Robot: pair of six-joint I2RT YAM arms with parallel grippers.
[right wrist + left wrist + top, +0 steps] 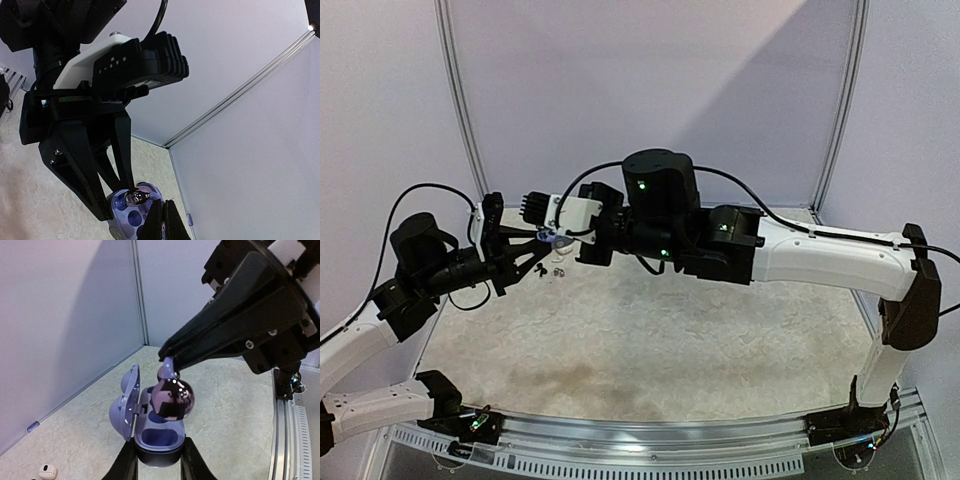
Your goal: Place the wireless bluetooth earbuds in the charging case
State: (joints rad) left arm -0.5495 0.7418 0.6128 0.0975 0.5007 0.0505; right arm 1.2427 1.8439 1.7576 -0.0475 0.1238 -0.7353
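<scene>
Left fingers [122,467] are clamping the open charging case [150,452] between them; right fingers [225,325] are pinching an earbud [172,399] just above it.

Bench [650,320]: your mottled beige top, with a brownish smudge toward the near edge.
Walls [650,80]: pale lilac panels behind it, with silver posts [463,110] at the corners.

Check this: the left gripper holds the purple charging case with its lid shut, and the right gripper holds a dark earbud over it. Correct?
No. The left wrist view shows the lid of the charging case open, not shut; the rest is right.
</scene>
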